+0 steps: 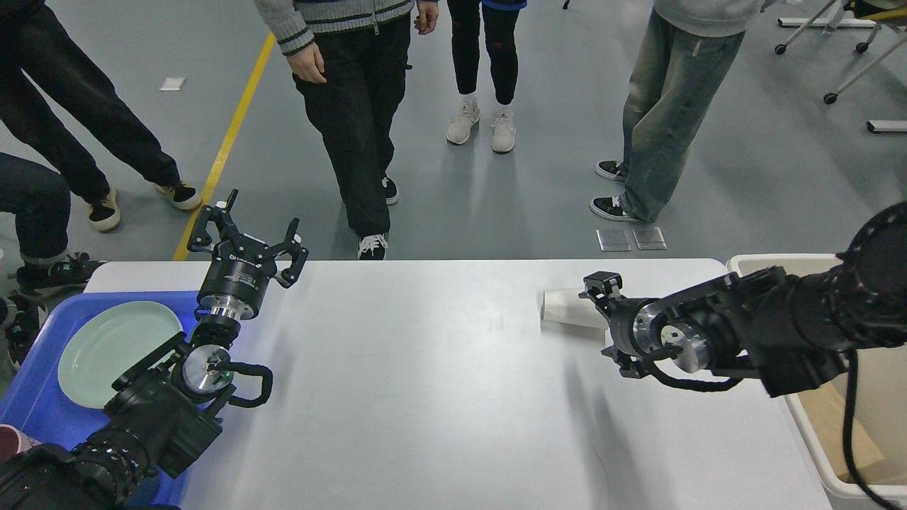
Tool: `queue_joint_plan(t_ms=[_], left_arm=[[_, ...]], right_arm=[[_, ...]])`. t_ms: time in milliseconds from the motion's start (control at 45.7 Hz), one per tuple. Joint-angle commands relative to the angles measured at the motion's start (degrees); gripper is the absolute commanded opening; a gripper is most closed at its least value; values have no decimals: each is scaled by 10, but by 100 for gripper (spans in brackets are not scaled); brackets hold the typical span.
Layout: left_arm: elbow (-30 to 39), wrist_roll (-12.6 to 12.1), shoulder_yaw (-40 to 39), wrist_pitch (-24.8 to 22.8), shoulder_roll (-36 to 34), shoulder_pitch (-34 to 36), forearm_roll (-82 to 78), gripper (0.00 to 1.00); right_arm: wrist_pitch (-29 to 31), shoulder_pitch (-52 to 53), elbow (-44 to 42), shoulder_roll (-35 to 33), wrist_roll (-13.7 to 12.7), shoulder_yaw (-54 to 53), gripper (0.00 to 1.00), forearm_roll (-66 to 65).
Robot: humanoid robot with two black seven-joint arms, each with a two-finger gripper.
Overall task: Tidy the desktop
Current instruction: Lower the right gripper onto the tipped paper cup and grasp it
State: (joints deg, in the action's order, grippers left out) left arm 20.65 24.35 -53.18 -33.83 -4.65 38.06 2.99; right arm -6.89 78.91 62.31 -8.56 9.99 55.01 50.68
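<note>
The white desktop (439, 397) fills the middle of the head view. A white paper cup (563, 308) lies on its side near the far right of it. My right gripper (611, 324) is low over the table at the cup's right end, with its jaws apart above and below that end. The gripper hides the cup's right part, and I cannot tell if it touches the cup. My left gripper (244, 234) is open and empty, pointing forward at the far left edge of the table.
A blue tray (35, 397) with a pale green plate (106, 350) sits at the left edge beside my left arm. A beige bin (751, 265) stands off the right edge, partly hidden by my right arm. Several people stand beyond the far edge.
</note>
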Motion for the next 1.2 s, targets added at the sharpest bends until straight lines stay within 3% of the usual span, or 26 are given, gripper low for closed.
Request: queue_joint_plan(t_ms=[0,66,438,1182], left_arm=[[0,0,0,0,0,0,0,97],[0,0,0,0,0,0,0,97],[0,0,0,0,0,0,0,97],[1,1,-6,0,2,-9,1,97]], right_arm=[[-61,-79,-94,35,-1,-70,100,25],[-70,-107,-140,43,-4,-92,100,25],[-101,-203,-220,65,-3,-176,100,15],[-112,-233,-222,77,0,-228,100,-49]])
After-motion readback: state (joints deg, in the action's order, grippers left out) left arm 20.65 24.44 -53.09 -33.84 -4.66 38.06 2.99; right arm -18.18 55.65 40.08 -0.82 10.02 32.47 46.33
